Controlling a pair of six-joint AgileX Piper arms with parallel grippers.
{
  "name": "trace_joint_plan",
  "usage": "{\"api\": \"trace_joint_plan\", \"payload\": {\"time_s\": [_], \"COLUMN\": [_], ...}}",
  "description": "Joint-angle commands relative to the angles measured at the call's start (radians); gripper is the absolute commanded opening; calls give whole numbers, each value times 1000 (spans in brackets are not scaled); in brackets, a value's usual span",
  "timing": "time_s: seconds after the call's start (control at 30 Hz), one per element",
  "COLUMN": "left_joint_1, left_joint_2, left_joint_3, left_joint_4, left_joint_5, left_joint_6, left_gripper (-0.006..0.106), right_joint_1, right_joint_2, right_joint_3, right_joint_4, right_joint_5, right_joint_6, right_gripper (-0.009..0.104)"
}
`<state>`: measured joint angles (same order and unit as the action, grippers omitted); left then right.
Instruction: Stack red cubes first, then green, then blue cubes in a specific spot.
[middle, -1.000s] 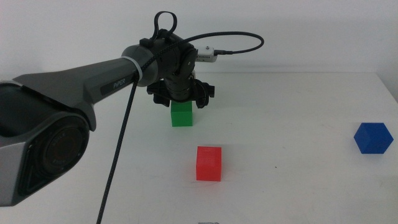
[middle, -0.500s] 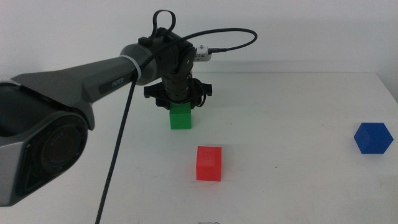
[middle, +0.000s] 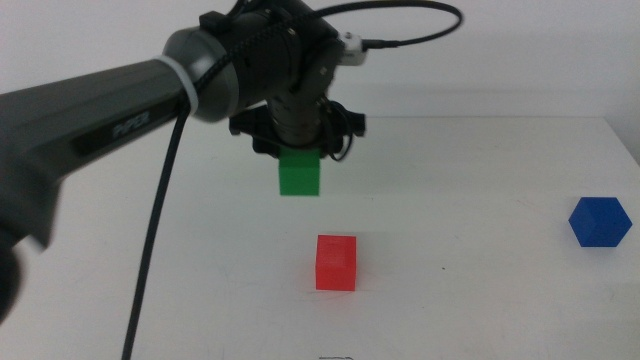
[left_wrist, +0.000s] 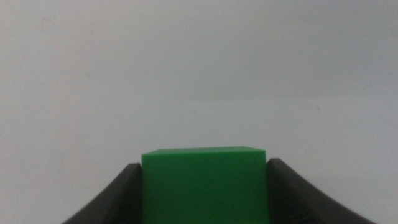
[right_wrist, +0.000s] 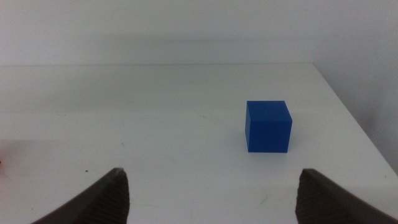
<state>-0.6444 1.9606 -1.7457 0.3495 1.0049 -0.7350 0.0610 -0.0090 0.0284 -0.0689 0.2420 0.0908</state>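
Observation:
My left gripper (middle: 299, 168) is shut on the green cube (middle: 299, 175) and holds it in the air behind the red cube (middle: 336, 263). In the left wrist view the green cube (left_wrist: 204, 184) sits between my two dark jaws. The red cube rests alone on the white table near the middle. At the far right edge of the table lies the blue cube (middle: 600, 221). The right wrist view shows that blue cube (right_wrist: 268, 126) ahead of my right gripper (right_wrist: 211, 193), which is open with nothing between its jaws. That right arm stays out of the middle view.
A black cable (middle: 150, 250) hangs from the left arm down toward the table's front. The table's right edge (middle: 625, 150) runs close to the blue cube.
The left gripper has lifted the green cube off the table and swung it a little toward the camera. The red and blue cubes have not moved.

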Motion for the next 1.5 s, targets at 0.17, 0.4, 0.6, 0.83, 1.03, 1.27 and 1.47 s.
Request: {"api": "trace_joint_plan", "payload": {"time_s": [0.17,0.4,0.6,0.83,1.03,1.27,1.47], "left_joint_1": [-131,-162,-162,-162,-161,-161,-161], "left_joint_2": [-134,-111,-80,-73,-43,-20,-19], "left_joint_3": [52,52,52,52,52,52,52], "left_joint_4": [57,20,-35,-24,-2,-20,-18], "left_joint_5": [-25,-22,-12,28,25,12,37], "left_joint_6": [-115,-143,-99,-96,-96,-96,-94], "left_gripper": [-1,-1,-1,-1,-1,-1,-1], "right_joint_1": [-6,-6,-6,-6,-6,-6,-6], "right_joint_2": [-22,-22,-22,-22,-22,-22,-22], "right_joint_3": [-17,-17,-17,-17,-17,-17,-17], "right_joint_4": [-12,-12,-12,-12,-12,-12,-12], "right_joint_5": [-71,-71,-70,-70,-71,-70,-70], "right_joint_6": [-8,-8,-8,-8,-8,-8,-8], "right_gripper": [91,91,91,91,91,91,91]}}
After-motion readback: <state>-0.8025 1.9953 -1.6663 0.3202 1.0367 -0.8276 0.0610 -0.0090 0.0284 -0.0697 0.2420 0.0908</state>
